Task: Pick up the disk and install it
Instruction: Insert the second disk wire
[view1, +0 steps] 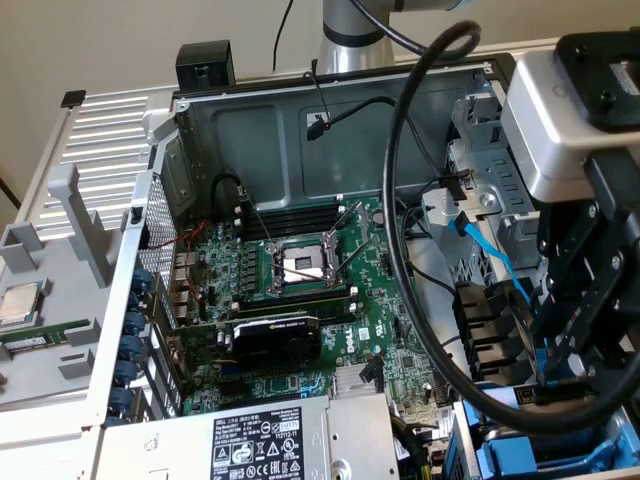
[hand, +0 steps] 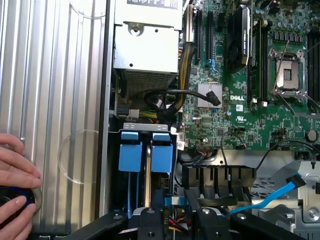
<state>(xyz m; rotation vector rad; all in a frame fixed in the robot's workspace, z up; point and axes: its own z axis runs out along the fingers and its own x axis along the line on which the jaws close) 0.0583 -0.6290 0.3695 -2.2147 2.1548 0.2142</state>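
Two bright blue carrier ends (hand: 131, 157) (hand: 162, 157) stand side by side in the drive bay at the case's edge. A thin metal edge (hand: 148, 175) runs between them. I cannot tell which carrier holds the disk, because the metal body and label are hidden down in the bay. My gripper (hand: 175, 216) hangs just over this bay, its black fingers (hand: 147, 222) apart, with wires and a short blue strip showing in the gap. In the exterior view my gripper (view1: 555, 380) is at the right, above blue frames (view1: 540, 462). A blue data cable (hand: 270, 197) ends by one finger.
The open case holds the green motherboard (view1: 300, 300), a black graphics card (view1: 275, 335) and the grey power supply (view1: 270, 440). A thick black cable (view1: 400, 200) loops over the board. A hand (hand: 15, 175) rests on the ribbed table, on a dark round object.
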